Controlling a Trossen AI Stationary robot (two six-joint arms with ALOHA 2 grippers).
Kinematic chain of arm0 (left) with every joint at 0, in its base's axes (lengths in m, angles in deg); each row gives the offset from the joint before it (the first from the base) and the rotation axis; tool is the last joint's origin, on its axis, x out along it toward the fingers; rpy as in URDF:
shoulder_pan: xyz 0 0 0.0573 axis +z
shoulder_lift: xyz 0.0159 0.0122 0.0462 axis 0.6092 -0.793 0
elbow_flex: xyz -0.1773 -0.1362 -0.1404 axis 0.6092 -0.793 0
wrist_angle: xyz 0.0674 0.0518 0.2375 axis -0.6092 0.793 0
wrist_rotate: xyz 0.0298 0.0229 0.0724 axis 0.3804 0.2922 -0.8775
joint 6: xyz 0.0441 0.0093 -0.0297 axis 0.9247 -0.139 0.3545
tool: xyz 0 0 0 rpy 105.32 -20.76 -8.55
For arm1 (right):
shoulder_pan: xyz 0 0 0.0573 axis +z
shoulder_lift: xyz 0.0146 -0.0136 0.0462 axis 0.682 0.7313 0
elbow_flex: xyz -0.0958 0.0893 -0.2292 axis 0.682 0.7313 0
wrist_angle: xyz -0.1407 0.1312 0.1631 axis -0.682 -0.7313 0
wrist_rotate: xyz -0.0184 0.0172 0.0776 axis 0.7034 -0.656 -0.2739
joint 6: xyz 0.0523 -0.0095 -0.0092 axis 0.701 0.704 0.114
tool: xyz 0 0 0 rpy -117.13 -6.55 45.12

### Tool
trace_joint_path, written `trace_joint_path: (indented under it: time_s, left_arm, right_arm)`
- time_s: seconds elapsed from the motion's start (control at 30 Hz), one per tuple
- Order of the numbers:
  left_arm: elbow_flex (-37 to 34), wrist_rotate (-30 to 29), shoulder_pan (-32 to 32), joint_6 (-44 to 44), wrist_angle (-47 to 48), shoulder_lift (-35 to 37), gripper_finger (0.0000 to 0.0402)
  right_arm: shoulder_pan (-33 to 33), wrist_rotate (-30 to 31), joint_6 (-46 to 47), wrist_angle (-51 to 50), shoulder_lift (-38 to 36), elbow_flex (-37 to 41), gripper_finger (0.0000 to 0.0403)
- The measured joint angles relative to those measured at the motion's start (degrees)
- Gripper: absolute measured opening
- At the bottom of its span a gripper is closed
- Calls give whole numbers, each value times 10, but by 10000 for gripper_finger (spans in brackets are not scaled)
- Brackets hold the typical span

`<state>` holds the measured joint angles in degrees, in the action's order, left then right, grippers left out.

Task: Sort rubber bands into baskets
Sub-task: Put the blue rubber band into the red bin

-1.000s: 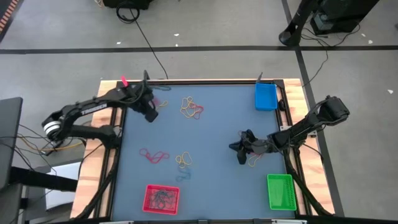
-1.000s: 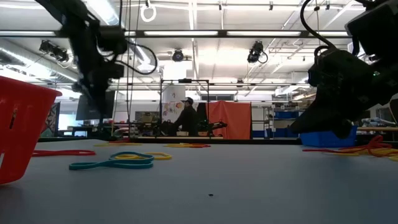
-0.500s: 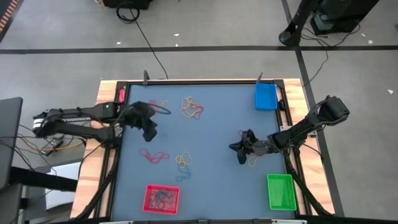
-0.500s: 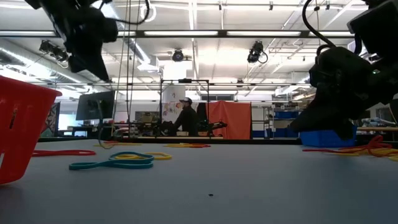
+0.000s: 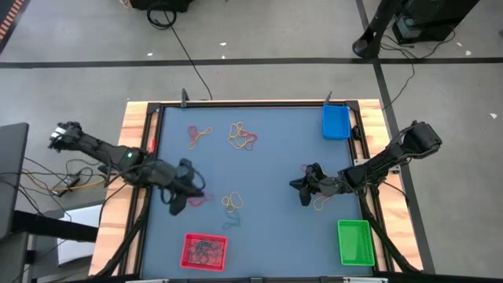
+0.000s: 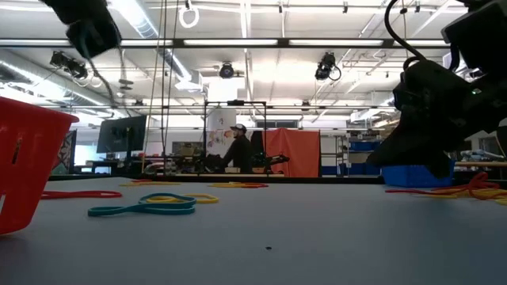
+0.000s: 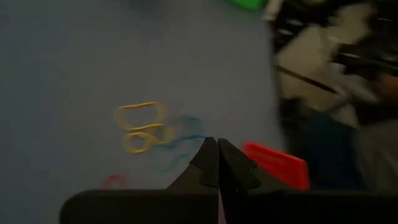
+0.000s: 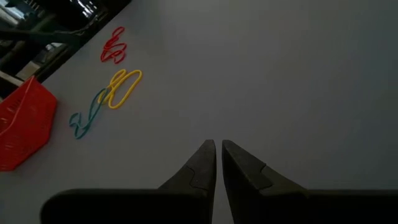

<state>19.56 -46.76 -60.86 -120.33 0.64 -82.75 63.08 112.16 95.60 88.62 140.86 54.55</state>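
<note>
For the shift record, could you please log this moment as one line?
left hand: shut, above red bands | right hand: nearly shut, by yellow bands | red basket: holds bands

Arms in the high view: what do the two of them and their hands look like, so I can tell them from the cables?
Both arms are dark, jointed links. The left arm has a pale cap at its outer end and a small green light midway; black cables trail beside it. The right arm is plain black. Each hand, left and right, ends in two dark, tapered, wedge-shaped fingers.
</note>
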Motion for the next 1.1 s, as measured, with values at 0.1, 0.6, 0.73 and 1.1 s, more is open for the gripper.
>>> trace_joint_path:
  time_s: [0.1,0.6,0.73,1.1]
  left_arm:
    - [0,-13,-45,-11,-38,-4,0]
    - [1,-55,-207,-3,-180,-127,0]
    - [1,-30,-219,-3,-219,-178,0]
    - [1,82,-253,-7,-246,-219,1]
  right_arm:
    - [0,0,-1,0,0,0,41]
    - [0,4,-15,-4,0,0,41]
    - [0,5,-14,-4,0,0,41]
    - [-1,6,-14,6,0,0,41]
